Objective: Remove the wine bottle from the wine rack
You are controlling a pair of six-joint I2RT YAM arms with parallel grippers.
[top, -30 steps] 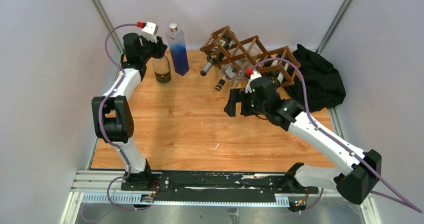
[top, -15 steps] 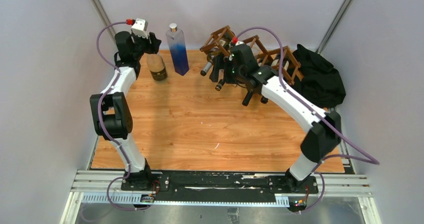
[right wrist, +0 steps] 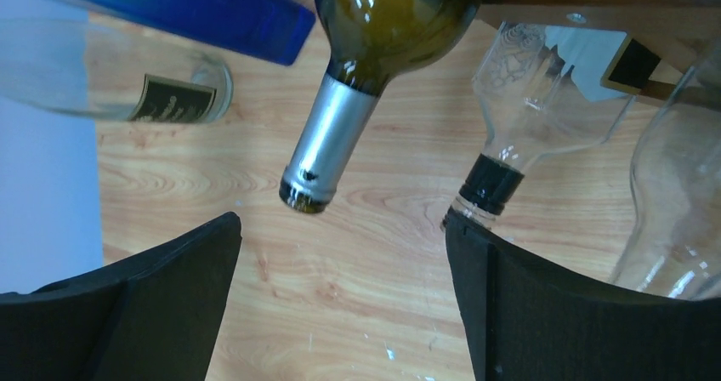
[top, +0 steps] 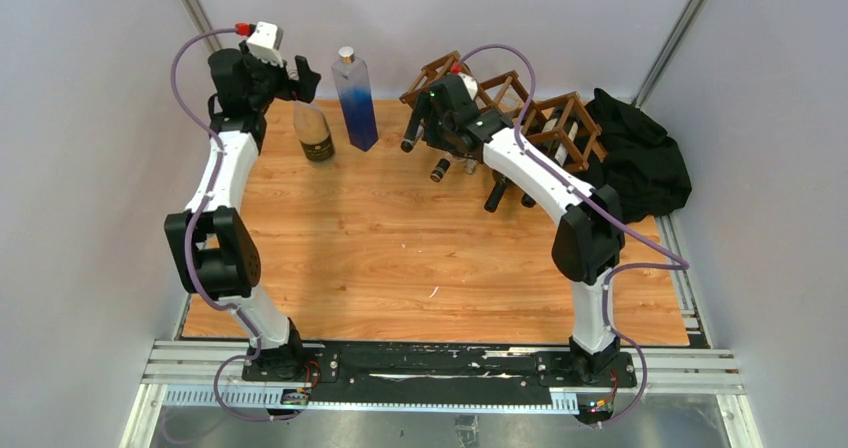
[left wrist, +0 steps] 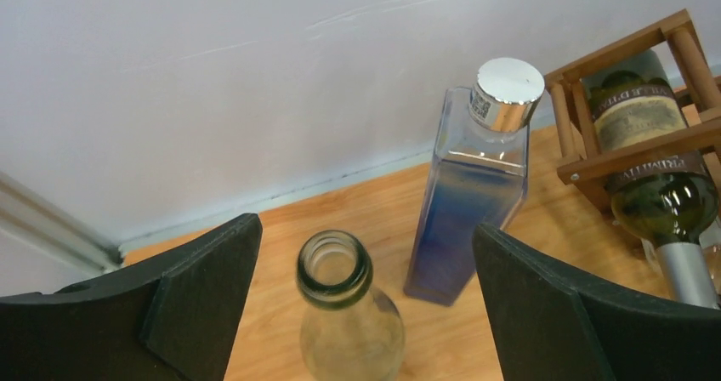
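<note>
both wide: left end effector (left wrist: 361,266) straddles a clear bottle (left wrist: 349,334), right end effector (right wrist: 340,258) faces the wine bottle (right wrist: 378,15) neck.

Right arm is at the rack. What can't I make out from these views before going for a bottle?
- Top view: the right arm covers the wine rack's left end and the bottle necks there.
- Right wrist view: the green wine bottle's body is cut off by the top edge, so its seating is unseen.
- Right wrist view: the clear bottle is cropped by the right edge.
</note>
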